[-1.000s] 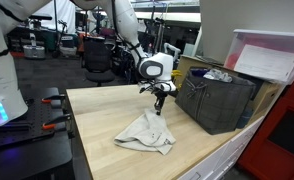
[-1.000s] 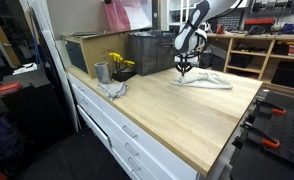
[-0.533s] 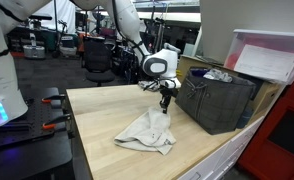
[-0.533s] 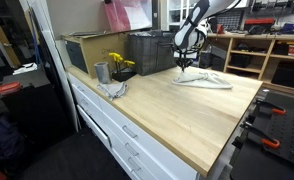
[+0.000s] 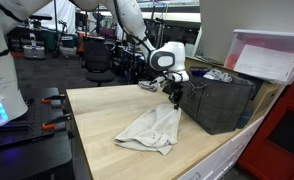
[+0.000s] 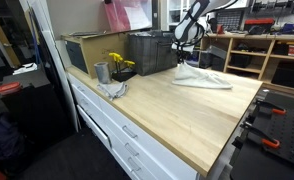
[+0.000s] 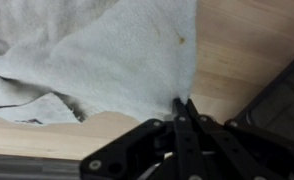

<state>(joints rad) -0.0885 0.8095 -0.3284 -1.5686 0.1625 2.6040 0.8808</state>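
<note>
A light grey cloth [image 5: 152, 128] lies on the wooden table [image 5: 97, 115]. My gripper [image 5: 174, 101] is shut on one corner of the cloth and holds that corner up, so the cloth stretches from the table to the fingers. In the wrist view my gripper [image 7: 184, 103] pinches the cloth [image 7: 97, 55] at its tip. The cloth also shows in an exterior view [image 6: 199, 78], with my gripper [image 6: 190, 64] above its far end.
A dark grey bin [image 5: 219, 98] stands right beside the gripper; it also shows in an exterior view [image 6: 150, 52]. A metal cup [image 6: 101, 72], yellow-handled tools [image 6: 119, 63] and a second crumpled cloth [image 6: 113, 89] sit at the far end of the table.
My gripper has risen and moved toward the dark bin with the cloth corner in it, pulling the cloth taller and more stretched.
</note>
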